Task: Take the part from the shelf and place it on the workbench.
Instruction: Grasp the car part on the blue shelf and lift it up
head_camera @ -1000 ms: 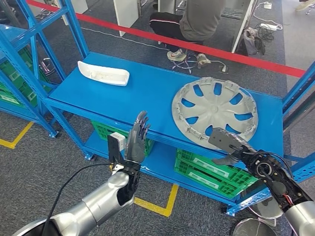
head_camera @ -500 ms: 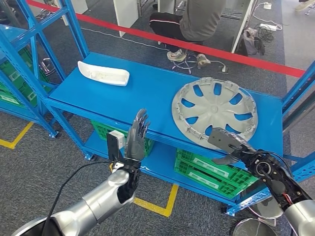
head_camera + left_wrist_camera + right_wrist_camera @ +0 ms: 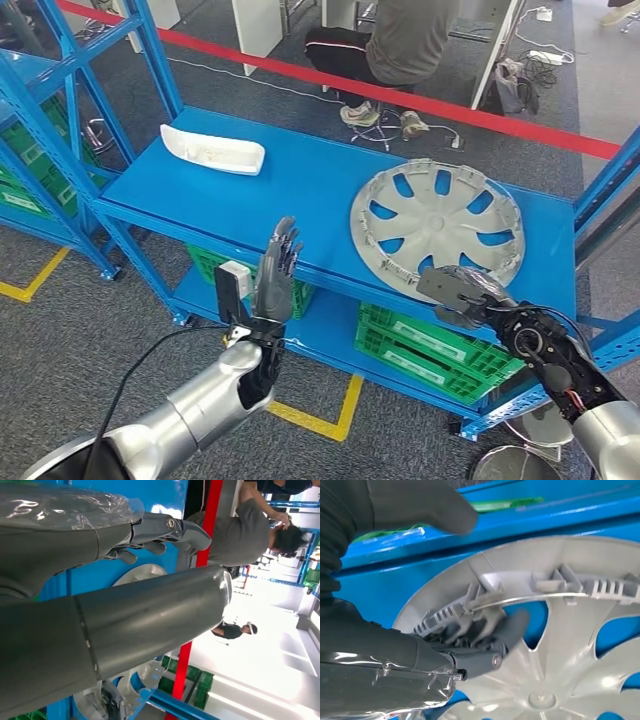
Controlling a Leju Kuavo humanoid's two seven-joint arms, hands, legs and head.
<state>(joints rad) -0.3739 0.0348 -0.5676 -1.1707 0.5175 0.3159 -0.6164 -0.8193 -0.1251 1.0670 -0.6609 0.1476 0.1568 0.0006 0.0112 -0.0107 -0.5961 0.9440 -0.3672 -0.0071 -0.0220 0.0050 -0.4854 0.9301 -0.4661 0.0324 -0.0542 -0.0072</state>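
Note:
A grey wheel cover lies flat on the right half of the blue shelf. My right hand is at its near rim. In the right wrist view its fingertips lie on the ribbed rim of the wheel cover, while the thumb stands apart outside the rim, so nothing is clamped. A white elongated part rests at the shelf's far left. My left hand is raised in front of the shelf's front edge, fingers straight and spread, holding nothing. The left wrist view shows the left hand the same way.
Green crates sit on the lower shelf level. Blue uprights rise at the left and another at the far right. A person sits behind a red barrier tape. Yellow floor tape runs under the shelf's front.
My right hand has moved a little forward and up onto the wheel cover's near rim. The left hand has risen slightly and stays spread.

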